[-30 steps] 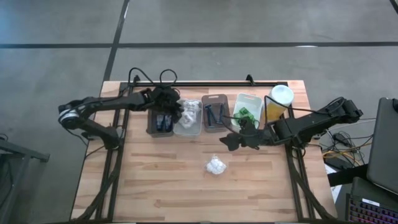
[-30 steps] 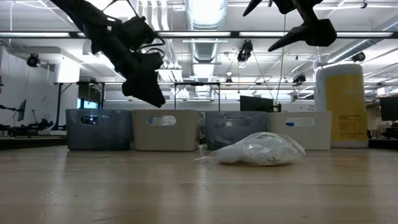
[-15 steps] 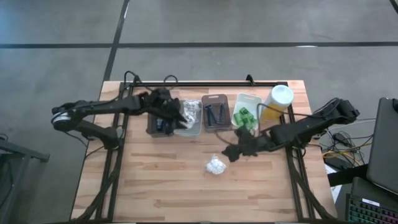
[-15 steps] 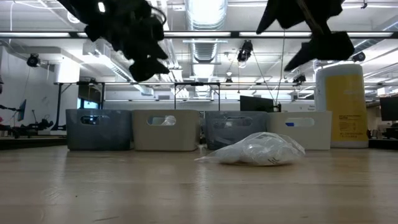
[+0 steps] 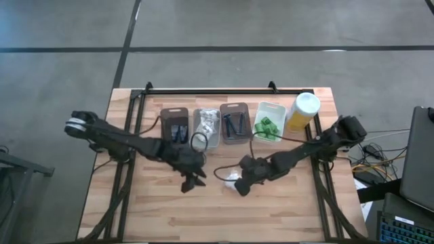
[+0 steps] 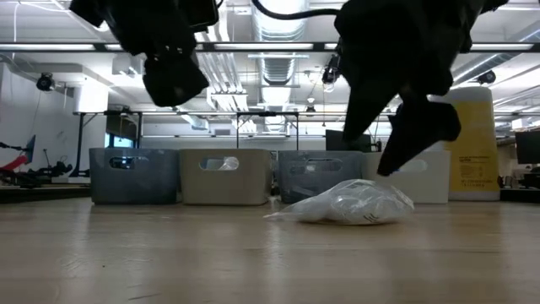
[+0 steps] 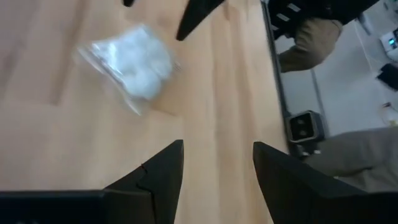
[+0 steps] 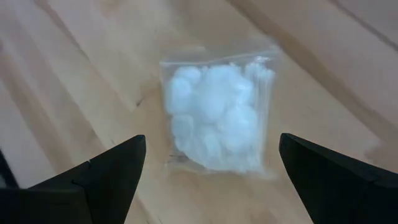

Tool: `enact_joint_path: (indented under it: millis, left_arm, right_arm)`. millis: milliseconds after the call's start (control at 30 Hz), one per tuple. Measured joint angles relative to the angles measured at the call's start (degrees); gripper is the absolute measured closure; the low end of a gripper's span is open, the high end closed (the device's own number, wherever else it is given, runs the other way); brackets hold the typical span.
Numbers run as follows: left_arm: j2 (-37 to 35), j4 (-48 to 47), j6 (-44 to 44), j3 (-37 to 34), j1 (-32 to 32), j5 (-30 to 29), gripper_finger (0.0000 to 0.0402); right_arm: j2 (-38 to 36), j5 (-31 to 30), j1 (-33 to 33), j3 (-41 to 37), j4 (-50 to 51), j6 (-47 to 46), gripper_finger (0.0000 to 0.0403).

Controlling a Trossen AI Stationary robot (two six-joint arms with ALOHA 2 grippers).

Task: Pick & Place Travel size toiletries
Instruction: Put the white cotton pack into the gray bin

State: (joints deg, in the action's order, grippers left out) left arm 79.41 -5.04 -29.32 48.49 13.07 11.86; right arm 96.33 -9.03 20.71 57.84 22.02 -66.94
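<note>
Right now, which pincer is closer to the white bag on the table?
Right. The right pincer is open directly above the white bag, fingers on both sides. The left pincer hangs open beside it over bare table.

A clear sachet [image 8: 216, 118] of white puffs lies on the pale wood-grain table [image 5: 169, 210]; green blocks [image 5: 265, 127] fill a white bin [image 5: 276, 107].

Grey concrete floor [image 5: 271, 24]; bright ceiling lights [image 6: 278, 13] beyond.

Bright overhead lighting, blurred wrist views
</note>
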Motion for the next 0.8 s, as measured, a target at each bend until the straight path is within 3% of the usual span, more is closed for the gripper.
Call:
enact_joint_path:
  millis: [367,800]
  left_arm:
    - [0.4,-0.1,-11.8,0.0,7.4,-8.8,0.0206]
    - [0.3,-1.6,-14.4,0.0,9.6,-12.4,0.0207]
  right_arm:
    - [6.0,3.4,-1.5,0.0,-6.7,6.4,0.0039]
    - [6.4,2.6,-1.7,0.0,-8.0,7.8,0.0039]
